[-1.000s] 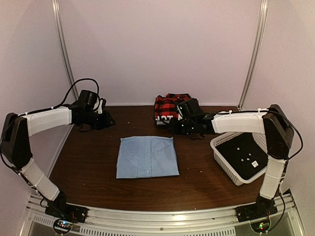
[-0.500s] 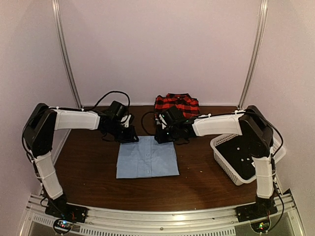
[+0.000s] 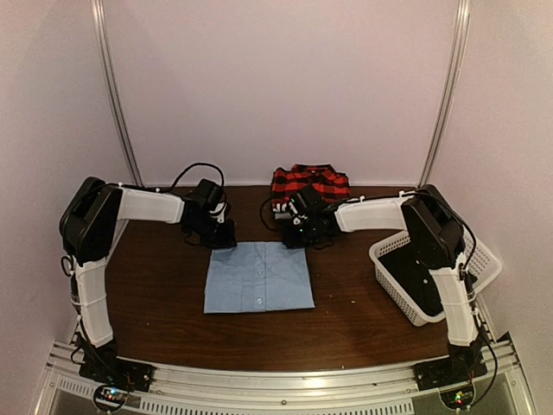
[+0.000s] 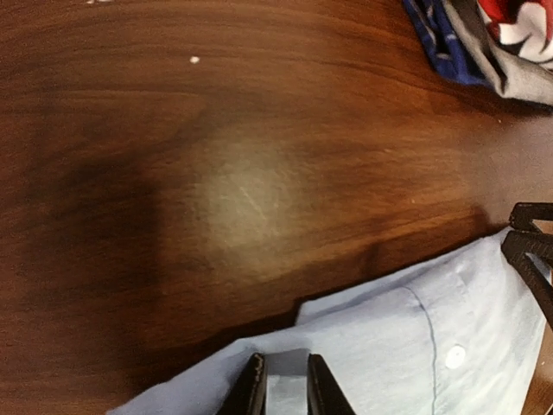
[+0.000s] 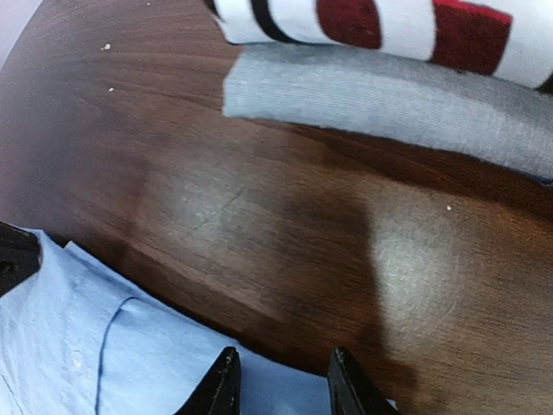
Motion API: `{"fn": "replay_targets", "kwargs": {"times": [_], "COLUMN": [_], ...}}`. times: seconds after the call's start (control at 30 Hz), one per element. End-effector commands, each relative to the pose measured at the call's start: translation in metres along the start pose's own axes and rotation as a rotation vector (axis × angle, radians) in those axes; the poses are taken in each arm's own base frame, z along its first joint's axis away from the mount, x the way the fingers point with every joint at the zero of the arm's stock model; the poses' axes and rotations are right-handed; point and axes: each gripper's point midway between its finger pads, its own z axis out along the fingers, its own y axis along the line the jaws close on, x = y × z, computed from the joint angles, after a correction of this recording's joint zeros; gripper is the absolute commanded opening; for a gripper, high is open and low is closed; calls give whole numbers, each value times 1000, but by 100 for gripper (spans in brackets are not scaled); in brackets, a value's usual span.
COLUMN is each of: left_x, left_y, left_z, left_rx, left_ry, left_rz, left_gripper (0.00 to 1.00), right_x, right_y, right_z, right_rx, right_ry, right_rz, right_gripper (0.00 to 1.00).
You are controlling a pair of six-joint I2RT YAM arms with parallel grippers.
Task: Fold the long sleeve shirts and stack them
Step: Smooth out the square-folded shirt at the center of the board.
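Lying flat at tabletop (image 3: 155, 294) centre: one smooth, rectangular folded light blue shirt (image 3: 259, 277); one folded plaid shirt (image 3: 309, 183) at the far edge. The left pincer (image 4: 286, 380) is part open at the blue shirt's far edge; the right pincer (image 5: 282, 376) straddles it, grip indeterminate. One white mesh basket (image 3: 390, 290), right.

light blue shirt (image 3: 259, 277): folded into a flat rectangle, button placket up, flat on the bench (image 3: 155, 285). Far-left corner sits at the left gripper (image 3: 221, 239), far-right corner at the right gripper (image 3: 300, 239). plaid shirt (image 3: 309, 183): red-and-black, folded bundle, just beyond the right gripper, apart from the blue one.
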Motion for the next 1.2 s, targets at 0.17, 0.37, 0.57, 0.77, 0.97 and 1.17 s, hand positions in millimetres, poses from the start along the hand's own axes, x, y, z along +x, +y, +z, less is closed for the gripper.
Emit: {"fn": "replay_targets", "kwargs": {"times": [0.17,0.37,0.57,0.77,0.97,1.17], "left_x": [-11,-22,-21,6,45,66], "left_y": [57,66,57,42,22,28], "left_z": [-12,-33,-63,-79,-79,-85], "left_rx": [-114,-151,-121,-40,9,7], "left_ry": [-33,-62,-102,-101,-71,-75], "left_rz": [-55,-57,-59,-60,-54,-86], "left_gripper": [18,19,24,31,36,42], "right_x": [2,-24,-39,-19,8,38], "right_y": [-17,-18,-17,-2,20,18], "right_z": [1,-24,-66,-92,-84,-56], "right_rx": [15,51,85,63,-1,-7], "right_ry": [36,-12,-76,-86,-44,40], "right_rz": [4,-11,-9,-26,-36,-40], "right_gripper": [37,39,41,39,36,35]}}
